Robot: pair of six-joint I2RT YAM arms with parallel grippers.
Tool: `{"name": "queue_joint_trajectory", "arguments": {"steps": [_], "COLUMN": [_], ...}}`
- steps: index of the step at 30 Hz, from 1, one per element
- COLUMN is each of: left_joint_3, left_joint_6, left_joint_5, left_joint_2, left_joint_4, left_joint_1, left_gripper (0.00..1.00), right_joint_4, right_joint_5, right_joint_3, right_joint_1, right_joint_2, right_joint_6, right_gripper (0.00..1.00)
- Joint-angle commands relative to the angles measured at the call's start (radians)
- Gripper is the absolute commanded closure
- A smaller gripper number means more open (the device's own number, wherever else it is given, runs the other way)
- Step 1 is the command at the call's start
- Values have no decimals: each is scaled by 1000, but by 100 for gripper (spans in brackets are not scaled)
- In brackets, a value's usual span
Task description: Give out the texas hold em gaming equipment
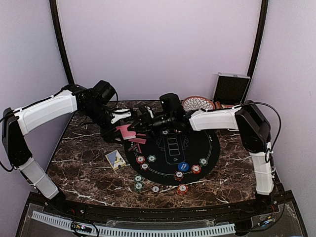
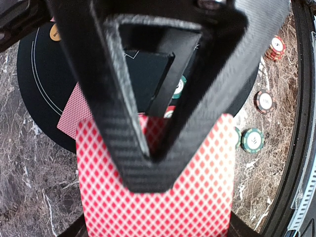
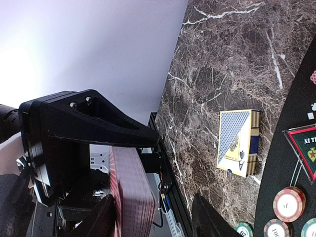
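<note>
My left gripper [image 1: 122,122] is shut on a stack of pink-red-backed playing cards [image 1: 126,132] held above the left edge of the black round mat [image 1: 210,148]. In the left wrist view one finger lies over the diamond-patterned card back [image 2: 163,202]. My right gripper [image 1: 143,121] is open; the deck shows edge-on [image 3: 131,192] beside one of its fingers [image 3: 94,219], apart from the other. More cards [image 1: 137,143] lie on the mat. Red, green and white chips [image 1: 140,159] and a blue button [image 1: 183,166] lie on and below the mat.
A blue-and-yellow card box [image 1: 115,159] lies on the marble left of the mat, also in the right wrist view [image 3: 239,142]. A patterned bowl [image 1: 197,103] and a silver case [image 1: 231,88] stand at the back right. An orange disc [image 2: 55,32] lies on the mat.
</note>
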Motion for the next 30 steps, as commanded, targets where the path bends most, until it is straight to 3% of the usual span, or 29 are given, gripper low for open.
{"name": "queue_joint_trajectory", "arguments": {"steps": [1, 17, 25, 30], "left_joint_3": [11, -8, -6, 7], "left_joint_6": [3, 2, 0, -2], "left_joint_5": [15, -3, -1, 6], "left_joint_2": [-27, -36, -35, -32], "left_joint_4": [17, 36, 37, 28], "left_joint_1": [-3, -3, -4, -3], "left_gripper": [100, 100, 100, 100], "right_joint_4": [-39, -5, -51, -62], "right_joint_5": [0, -4, 8, 3], "right_joint_3": [-32, -75, -62, -41], "right_joint_1": [-13, -15, -9, 2], "right_joint_2": [-50, -141, -125, -90], "right_joint_6": [-26, 10, -20, -18], "right_gripper": [49, 62, 47, 46]}}
